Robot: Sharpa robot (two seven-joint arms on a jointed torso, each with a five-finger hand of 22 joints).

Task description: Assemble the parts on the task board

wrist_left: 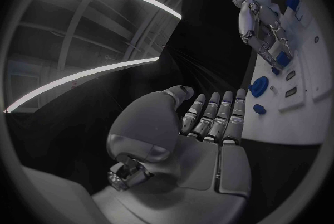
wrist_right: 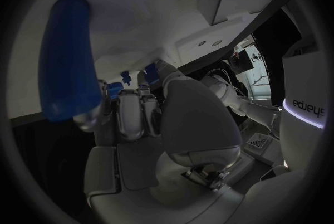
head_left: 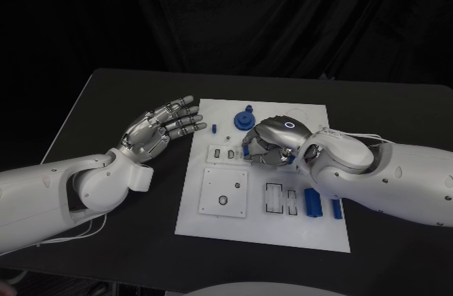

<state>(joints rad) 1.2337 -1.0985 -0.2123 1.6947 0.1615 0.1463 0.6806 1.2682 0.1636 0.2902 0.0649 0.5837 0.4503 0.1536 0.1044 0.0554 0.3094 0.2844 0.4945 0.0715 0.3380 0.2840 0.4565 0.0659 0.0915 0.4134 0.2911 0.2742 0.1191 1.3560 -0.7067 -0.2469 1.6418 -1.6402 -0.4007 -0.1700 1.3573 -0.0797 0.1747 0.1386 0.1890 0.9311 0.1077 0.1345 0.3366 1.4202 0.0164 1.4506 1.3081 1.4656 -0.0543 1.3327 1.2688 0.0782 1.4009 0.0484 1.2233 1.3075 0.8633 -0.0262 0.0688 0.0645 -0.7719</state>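
Note:
The white task board (head_left: 283, 227) lies in the middle of the table. My right hand (head_left: 271, 143) is curled over its upper middle, and its fingertips pinch a small blue part (head_left: 247, 150) just above the slotted block (head_left: 224, 154). In the left wrist view the same blue part (wrist_left: 283, 58) sits at the tips of the right hand (wrist_left: 264, 26). My left hand (head_left: 162, 129) hovers palm up with fingers spread beside the board's left edge and holds nothing. A round blue part (head_left: 243, 119) and a tiny blue peg (head_left: 214, 127) rest near the board's far edge.
A raised white square plate (head_left: 224, 191) with a hole sits on the board's near left. Blue bars (head_left: 311, 202) lie by my right forearm, and one blue bar (wrist_right: 66, 57) looms close in the right wrist view. Bare black table (head_left: 113, 99) surrounds the board.

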